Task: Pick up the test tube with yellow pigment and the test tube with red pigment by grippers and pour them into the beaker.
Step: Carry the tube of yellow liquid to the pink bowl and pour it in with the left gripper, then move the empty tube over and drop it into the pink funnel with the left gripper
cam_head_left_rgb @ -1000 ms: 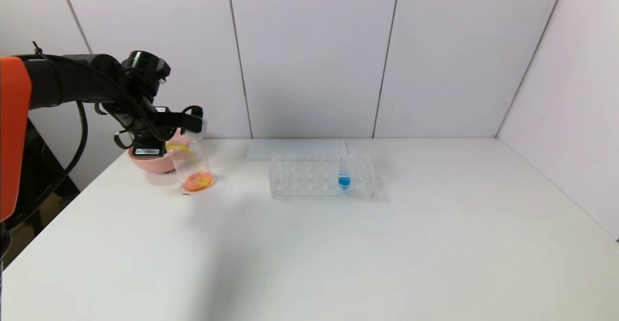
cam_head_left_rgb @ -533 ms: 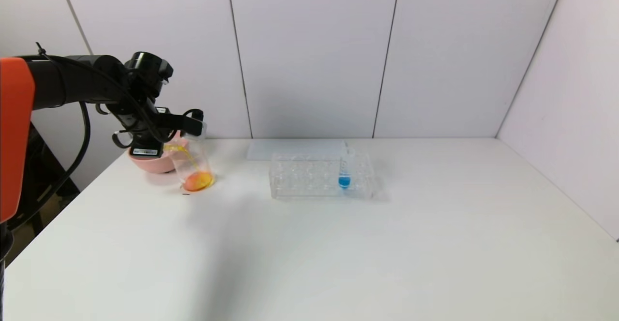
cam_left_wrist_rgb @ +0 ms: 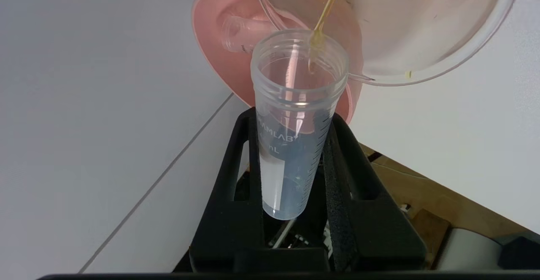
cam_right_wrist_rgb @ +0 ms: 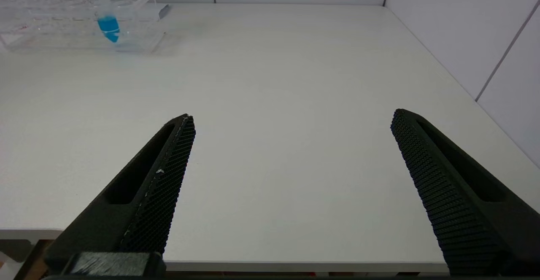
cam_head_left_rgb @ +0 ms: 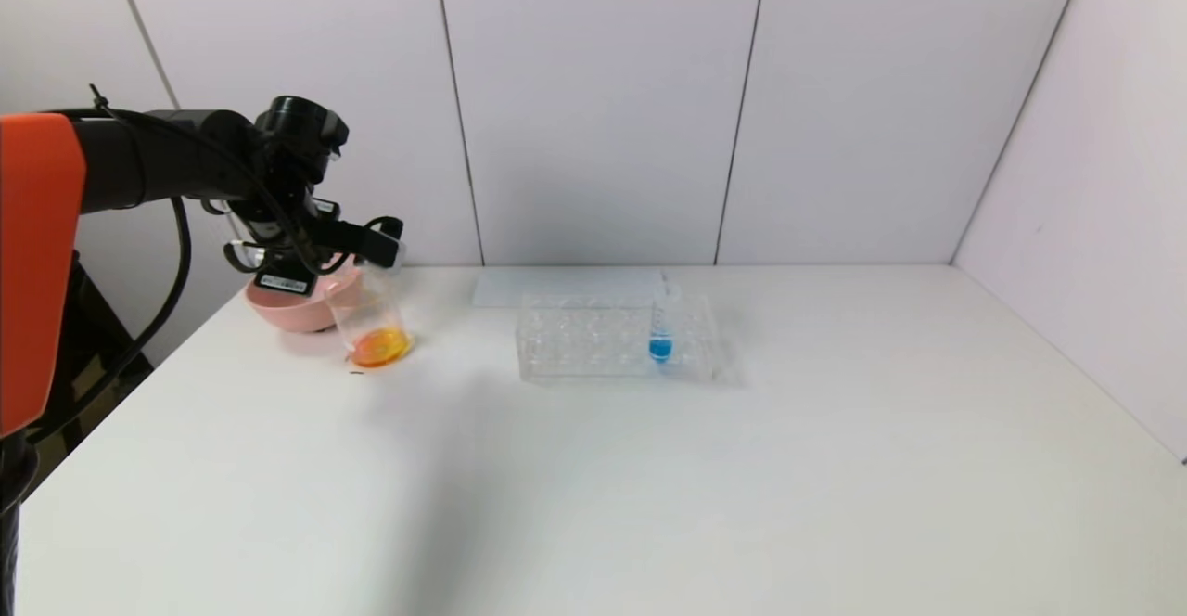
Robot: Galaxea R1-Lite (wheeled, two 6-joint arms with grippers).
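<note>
A wide white table (cam_head_left_rgb: 593,468) with a smooth matte top fills the view. Nearest, at the table's front edge on the robot's right, the right gripper (cam_right_wrist_rgb: 291,195) sits parked with its two black, mesh-textured fingers spread apart and holding nothing.

Farther back, in the middle of the table, a clear plastic rack (cam_head_left_rgb: 617,338) with many round holes holds one upright tube with blue liquid (cam_head_left_rgb: 661,328).

At the far left, the left gripper (cam_left_wrist_rgb: 295,145) is clamped on the test tube with yellow pigment (cam_left_wrist_rgb: 295,115), a clear, ribbed-rim plastic tube with printed gradations. It is tipped mouth-first at the rim of the beaker (cam_head_left_rgb: 371,319), a clear straight-sided vessel with a pool of orange liquid at its bottom. A thin yellow thread runs from the tube's lip into the beaker, and the tube looks nearly drained.

Just behind the beaker stands a smooth pink bowl (cam_head_left_rgb: 297,305), with an empty clear tube lying in it; that may be the test tube with red pigment (cam_left_wrist_rgb: 242,33).

To finish the pour well, hold the tube's lip over the beaker until dripping stops, then lift away slowly.
</note>
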